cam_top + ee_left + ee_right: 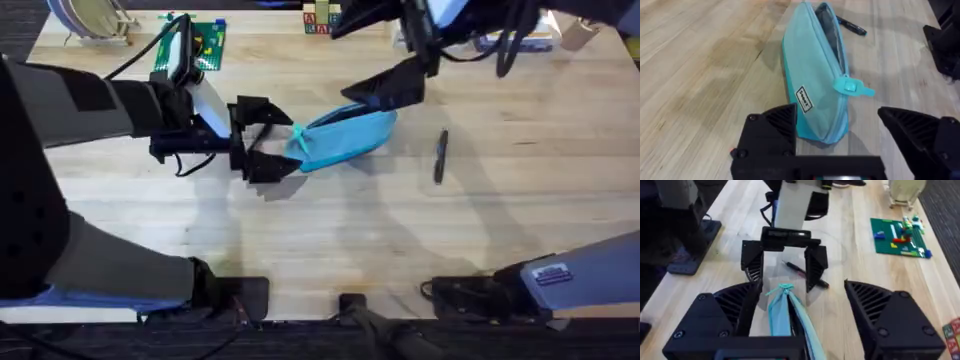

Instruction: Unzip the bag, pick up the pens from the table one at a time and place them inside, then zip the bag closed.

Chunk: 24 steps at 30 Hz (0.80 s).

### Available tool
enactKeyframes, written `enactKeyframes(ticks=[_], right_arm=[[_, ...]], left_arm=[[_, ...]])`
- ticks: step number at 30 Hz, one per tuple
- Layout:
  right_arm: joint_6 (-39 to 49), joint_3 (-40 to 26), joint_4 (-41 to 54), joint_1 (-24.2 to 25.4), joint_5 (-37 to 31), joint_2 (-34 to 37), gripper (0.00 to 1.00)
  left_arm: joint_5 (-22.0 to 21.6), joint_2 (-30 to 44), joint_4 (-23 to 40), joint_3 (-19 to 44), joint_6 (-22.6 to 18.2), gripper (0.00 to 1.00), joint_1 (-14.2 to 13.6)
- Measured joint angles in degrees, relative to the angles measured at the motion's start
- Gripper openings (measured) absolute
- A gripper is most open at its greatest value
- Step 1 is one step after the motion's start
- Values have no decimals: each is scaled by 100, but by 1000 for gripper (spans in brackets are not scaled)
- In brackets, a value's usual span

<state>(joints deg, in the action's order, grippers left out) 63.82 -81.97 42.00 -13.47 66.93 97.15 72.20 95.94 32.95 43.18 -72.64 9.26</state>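
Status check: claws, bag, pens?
Both claws open, left claw and right claw flanking bag. Bag partly unzipped. Two pens on table.

Bright, even light falls from above. Soft shadows spread across the surface [330, 230]. The near fingers [890, 315] blur in the wrist views.

A green board [190, 45] with small toy bricks on it lies at about 11 o'clock in the overhead view. At 12 o'clock, by the far edge, stand some little letter blocks [317, 20], and a rack of round plates [88, 18] sits at the far 10 o'clock corner. The floor [945, 210] beside it all is dark grey carpet.
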Motion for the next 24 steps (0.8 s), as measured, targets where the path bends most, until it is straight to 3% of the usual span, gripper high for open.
enactKeyframes(ticks=[7,11,16,20,24], right_arm=[[-390,0,9,438,-16,-226,994],[-430,0,176,566,-267,-343,994],[-486,0,548,599,-946,-681,994],[-512,0,766,600,-1599,-1015,995],[-512,0,882,600,-2201,-1331,995]], left_arm=[[-11,0,89,82,-2,995,0],[-117,0,512,494,-8,995,0],[-676,0,1782,1376,-6,995,0],[-1415,0,3004,2194,-4,995,0],[-2026,2,3762,2890,-7,995,0]])
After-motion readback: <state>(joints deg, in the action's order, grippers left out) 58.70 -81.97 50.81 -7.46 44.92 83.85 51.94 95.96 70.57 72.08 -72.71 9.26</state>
